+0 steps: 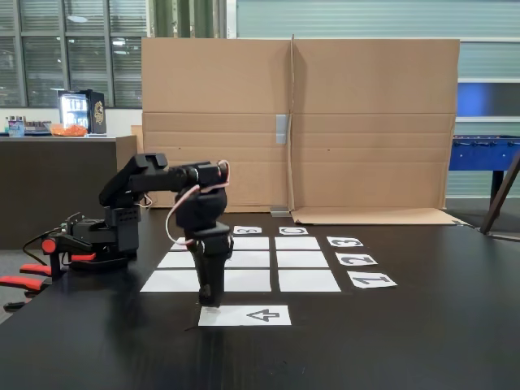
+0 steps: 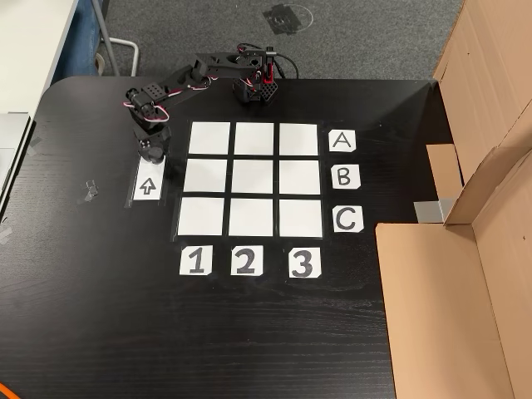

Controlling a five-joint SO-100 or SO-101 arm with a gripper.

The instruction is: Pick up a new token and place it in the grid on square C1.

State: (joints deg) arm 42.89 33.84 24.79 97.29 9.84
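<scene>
The grid (image 2: 253, 176) of nine white cells lies mid-table, also seen in the fixed view (image 1: 296, 260). Square C1 (image 2: 200, 216) is the corner cell by the "C" and "1" labels, bare in both views (image 1: 309, 280). My black gripper (image 2: 152, 155) points straight down over the end of the arrow-printed sheet (image 2: 147, 187) nearest the arm's base. In the fixed view the gripper (image 1: 210, 302) has its tips almost on that sheet (image 1: 252, 315). The token is hidden; black fingers mask anything between them, and I cannot tell whether they are open or shut.
The arm's base (image 2: 258, 83) stands beyond row A, clamped at the table edge (image 1: 24, 280). Labels A, B, C (image 2: 343, 177) and 1, 2, 3 (image 2: 245, 262) border the grid. A cardboard wall (image 1: 366, 122) and a flat cardboard sheet (image 2: 432, 316) close off the far side.
</scene>
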